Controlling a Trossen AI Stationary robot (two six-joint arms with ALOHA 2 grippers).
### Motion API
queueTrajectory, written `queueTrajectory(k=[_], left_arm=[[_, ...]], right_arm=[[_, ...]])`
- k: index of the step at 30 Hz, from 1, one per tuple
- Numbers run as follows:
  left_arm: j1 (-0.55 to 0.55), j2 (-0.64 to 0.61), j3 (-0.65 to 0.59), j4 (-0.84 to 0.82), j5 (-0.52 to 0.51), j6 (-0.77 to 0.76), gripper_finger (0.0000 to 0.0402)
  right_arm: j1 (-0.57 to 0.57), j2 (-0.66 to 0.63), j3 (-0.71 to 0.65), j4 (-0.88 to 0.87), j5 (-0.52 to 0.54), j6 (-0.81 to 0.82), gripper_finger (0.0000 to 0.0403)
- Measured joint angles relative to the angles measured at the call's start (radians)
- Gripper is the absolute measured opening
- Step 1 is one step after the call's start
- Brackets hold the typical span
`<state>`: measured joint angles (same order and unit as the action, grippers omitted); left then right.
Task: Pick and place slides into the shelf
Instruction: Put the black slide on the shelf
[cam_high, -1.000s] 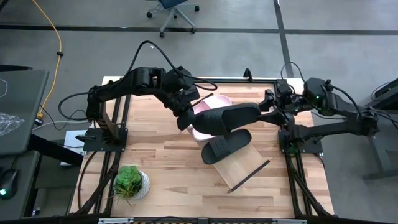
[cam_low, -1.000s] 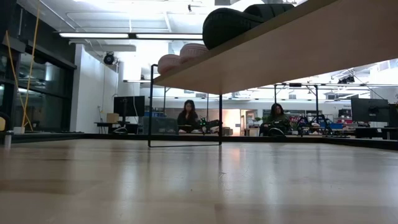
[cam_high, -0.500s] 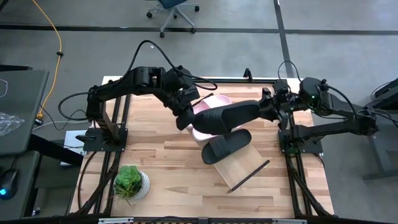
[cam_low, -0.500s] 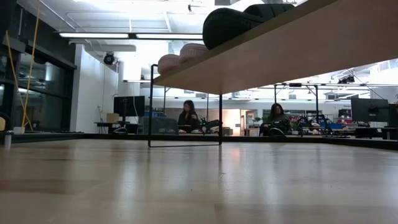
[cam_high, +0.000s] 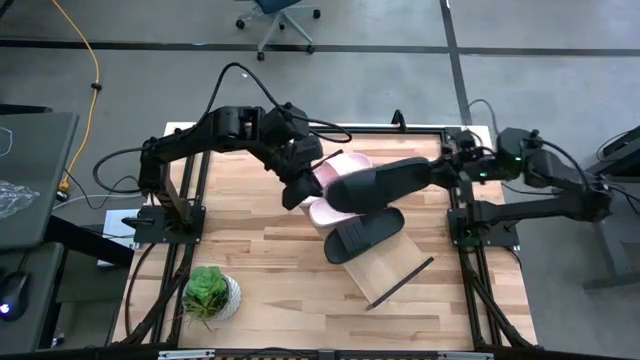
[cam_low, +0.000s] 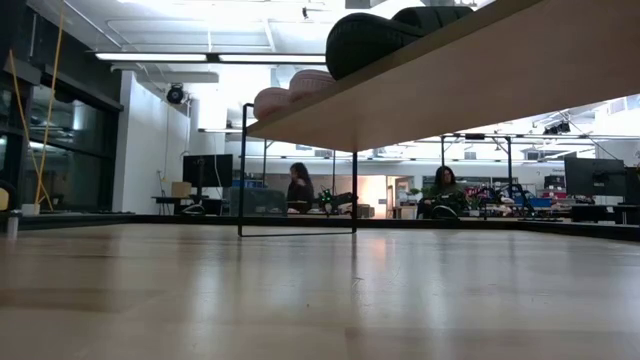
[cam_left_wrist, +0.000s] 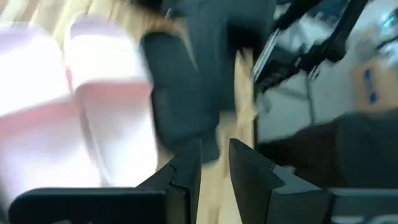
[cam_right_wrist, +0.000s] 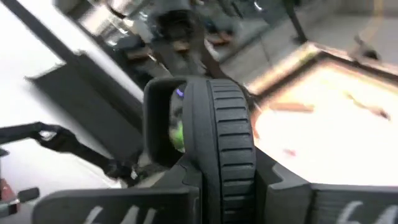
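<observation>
The shelf (cam_high: 390, 265) is a light-wood board running aslant across the table's middle; in the low view it (cam_low: 450, 85) shows from below on thin dark legs. Two pale pink slides (cam_high: 340, 165) lie at its far end and one black slide (cam_high: 362, 235) lies on its middle. A second black slide (cam_high: 375, 185) hangs above the pink ones, with my right gripper (cam_high: 432, 175) shut on it. My left gripper (cam_high: 298, 192) stands just left of that slide's free end, its fingers (cam_left_wrist: 186, 168) slightly open with nothing between them. My right gripper pinches the lifted black slide at its end toward the table's right (cam_high: 422, 172), the ribbed sole edge (cam_right_wrist: 229, 143) standing between the two fingers. The fingers come in level from the table's right, along the slide. The slide is lifted clear above the pink slides.
A small potted plant (cam_high: 210, 292) stands at the table's near left. Dark frame rails (cam_high: 460, 235) run along the table's edges. Bare tabletop (cam_high: 260, 250) lies left of and in front of the shelf. People sit in the room behind the table (cam_low: 300, 190).
My right gripper has come in from the right and shut on the black slide's right end. The slide has since shifted a little toward the table's right, and its left end now stands apart from my left gripper, which has let go.
</observation>
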<state>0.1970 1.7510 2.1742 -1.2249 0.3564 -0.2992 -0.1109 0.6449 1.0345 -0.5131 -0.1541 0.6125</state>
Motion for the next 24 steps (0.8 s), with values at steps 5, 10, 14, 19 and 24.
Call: queueTrajectory(k=[5, 10, 14, 19, 24], left_arm=[[-0.001, -0.006, -0.001, -0.02, -0.028, 0.113, 0.0072], [-0.001, -0.006, -0.001, 0.015, -0.13, 0.193, 0.0073], [-0.001, -0.006, -0.001, 0.058, -0.177, 0.232, 0.0073], [-0.002, -0.006, -0.001, 0.144, -0.255, 0.342, 0.0073], [-0.023, -0.005, -0.001, 0.242, -0.293, 0.502, 0.0074]], right_arm=[[0.001, -0.122, 0.003, -0.228, 0.012, 0.146, 0.0037], [0.001, -0.196, 0.002, -0.294, 0.016, 0.282, 0.0037], [0.001, -0.206, 0.002, -0.343, -0.028, 0.37, 0.0037], [0.001, -0.194, -0.002, -0.407, -0.081, 0.44, 0.0037], [0.001, -0.168, -0.003, -0.428, -0.119, 0.484, 0.0037]])
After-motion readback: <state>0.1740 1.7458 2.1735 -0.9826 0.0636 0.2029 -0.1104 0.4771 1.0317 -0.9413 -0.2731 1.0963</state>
